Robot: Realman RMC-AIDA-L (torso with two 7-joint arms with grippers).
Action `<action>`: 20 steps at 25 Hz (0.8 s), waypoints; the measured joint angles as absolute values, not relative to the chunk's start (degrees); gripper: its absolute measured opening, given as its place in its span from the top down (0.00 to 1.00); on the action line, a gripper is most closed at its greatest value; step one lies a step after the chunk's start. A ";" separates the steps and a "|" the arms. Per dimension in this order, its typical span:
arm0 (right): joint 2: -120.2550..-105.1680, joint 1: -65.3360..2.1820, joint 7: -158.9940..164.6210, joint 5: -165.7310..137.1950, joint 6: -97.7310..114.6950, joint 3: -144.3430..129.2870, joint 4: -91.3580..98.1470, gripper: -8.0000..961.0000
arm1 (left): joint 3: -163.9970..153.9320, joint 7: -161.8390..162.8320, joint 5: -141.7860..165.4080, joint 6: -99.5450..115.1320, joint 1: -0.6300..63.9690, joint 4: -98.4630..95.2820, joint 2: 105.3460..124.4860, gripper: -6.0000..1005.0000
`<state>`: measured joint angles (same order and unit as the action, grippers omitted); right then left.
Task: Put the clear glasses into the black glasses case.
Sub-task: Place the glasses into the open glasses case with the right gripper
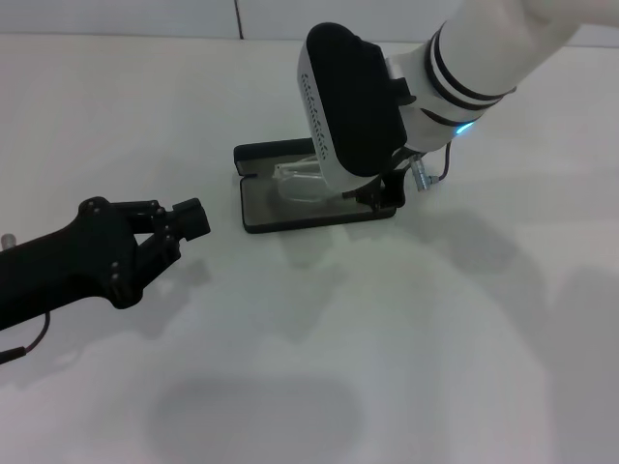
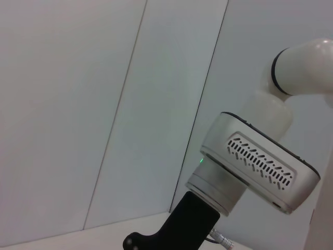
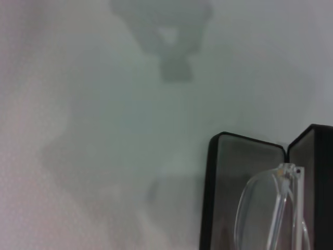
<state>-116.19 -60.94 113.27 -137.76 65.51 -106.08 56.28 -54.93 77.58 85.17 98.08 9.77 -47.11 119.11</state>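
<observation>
The black glasses case [image 1: 248, 205] lies open on the white table, its grey lining facing up. The clear glasses [image 1: 298, 184] sit within the case's outline, partly hidden by my right wrist. My right gripper [image 1: 373, 193] is low over the case's right end, by the glasses. In the right wrist view the clear glasses [image 3: 263, 208] show close up over the grey lining of the case [image 3: 208, 182]; whether they rest on it or hang just above it I cannot tell. My left gripper [image 1: 187, 220] hovers to the left of the case, apart from it.
The white table [image 1: 406, 367] stretches wide in front of and to both sides of the case. A white wall [image 1: 145, 17] runs along the back edge. The left wrist view shows the right arm's white wrist housing [image 2: 255, 166] and black gripper against the wall.
</observation>
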 joint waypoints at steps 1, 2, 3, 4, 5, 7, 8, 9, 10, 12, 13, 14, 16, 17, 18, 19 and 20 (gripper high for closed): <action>-116.19 -60.87 113.29 -137.76 65.27 -106.09 56.27 0.89 | -54.93 77.56 85.17 98.08 9.79 -47.11 119.11 0.93; -116.19 -60.81 113.30 -137.76 65.02 -106.11 56.27 0.89 | -54.93 77.53 85.17 98.08 9.82 -47.11 119.11 0.93; -116.19 -60.76 113.29 -137.74 64.86 -106.20 56.26 0.89 | -54.93 77.53 85.17 98.08 9.84 -47.11 119.11 0.93; -116.19 -60.74 113.30 -137.72 64.77 -106.33 56.25 0.89 | -54.93 77.53 85.17 98.08 9.85 -47.11 119.11 0.93; -116.19 -60.73 113.29 -137.69 64.68 -106.54 56.25 0.89 | -54.93 77.54 85.17 98.08 9.85 -47.11 119.10 0.93; -116.19 -60.73 113.30 -137.65 64.64 -106.82 56.25 0.89 | -54.93 77.56 85.17 98.08 9.85 -47.11 119.09 0.93; -116.19 -60.73 113.30 -137.64 64.60 -106.95 56.25 0.89 | -54.93 77.56 85.17 98.08 9.85 -47.11 119.09 0.93; -116.19 -60.73 113.30 -137.63 64.56 -107.11 56.25 0.89 | -54.93 77.54 85.17 98.08 9.84 -47.11 119.10 0.93; -116.19 -60.73 113.30 -137.63 64.54 -107.31 56.25 0.89 | -54.93 77.54 85.17 98.08 9.84 -47.11 119.11 0.93; -116.19 -60.74 113.30 -137.63 64.44 -107.52 56.25 0.89 | -54.93 77.53 85.17 98.08 9.84 -47.11 119.13 0.93; -116.19 -60.75 113.30 -137.62 64.27 -107.57 56.25 0.89 | -54.93 77.52 85.17 98.08 9.84 -47.11 119.14 0.93; -116.19 -60.75 113.30 -137.60 64.08 -107.59 56.23 0.89 | -54.93 77.52 85.17 98.08 9.85 -47.11 119.14 0.93; -116.19 -60.76 113.29 -137.49 63.73 -107.64 56.07 0.89 | -54.93 77.52 85.17 98.08 9.89 -47.11 119.15 0.93; -116.19 -60.78 113.29 -137.36 63.62 -107.65 55.93 0.89 | -54.93 77.52 85.17 98.08 9.90 -47.11 119.16 0.93; -116.19 -60.79 113.29 -137.22 63.55 -107.66 55.71 0.89 | -54.95 77.52 85.16 98.08 9.90 -47.11 119.17 0.93; -116.19 -60.86 113.29 -137.08 63.32 -107.66 55.44 0.89 | -54.97 77.52 85.17 98.08 9.91 -47.11 119.17 0.93; -116.19 -60.94 113.29 -136.99 63.08 -107.66 55.21 0.89 | -54.98 77.52 85.17 98.08 9.91 -47.11 119.18 0.93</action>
<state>-116.19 -60.94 113.30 -136.99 63.08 -107.66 55.21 -54.98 77.52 85.17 98.08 9.91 -47.11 119.18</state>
